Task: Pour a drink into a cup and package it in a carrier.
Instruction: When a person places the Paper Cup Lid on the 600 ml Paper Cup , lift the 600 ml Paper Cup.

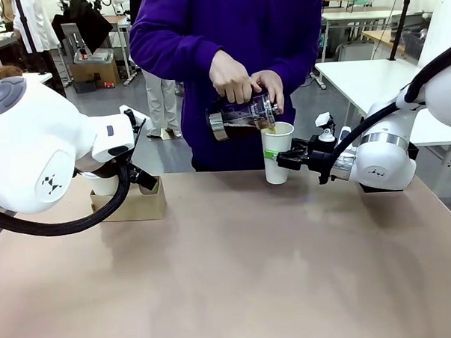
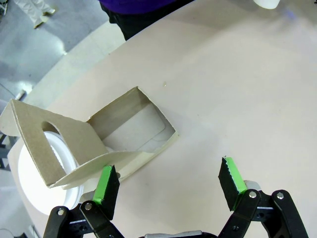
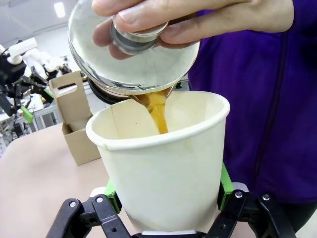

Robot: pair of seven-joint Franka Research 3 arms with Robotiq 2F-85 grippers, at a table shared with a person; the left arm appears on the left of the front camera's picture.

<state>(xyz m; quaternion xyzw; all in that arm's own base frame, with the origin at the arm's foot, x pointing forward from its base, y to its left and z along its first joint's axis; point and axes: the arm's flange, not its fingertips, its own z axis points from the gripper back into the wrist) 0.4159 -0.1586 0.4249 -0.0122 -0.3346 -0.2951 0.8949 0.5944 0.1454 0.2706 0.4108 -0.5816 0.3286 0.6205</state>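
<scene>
A person in a purple top tilts a clear glass pot [image 1: 242, 116] with both hands, and the brown drink [image 3: 157, 111] streams into the white paper cup [image 1: 277, 153]. My right gripper [image 1: 286, 161] is shut on the cup [image 3: 163, 163] halfway up its sides and holds it upright on the table's far side. The brown cardboard carrier [image 1: 137, 204] stands at the far left. Just above the carrier [image 2: 124, 134] hangs my left gripper [image 2: 169, 181], open and holding nothing. One carrier compartment is empty.
Another white cup [image 2: 37, 183] sits in the carrier's other hole, beside the upright handle [image 2: 49, 141]. My bulky left arm [image 1: 37, 147] fills the near left. The tan table [image 1: 237, 273] runs bare across the middle and front.
</scene>
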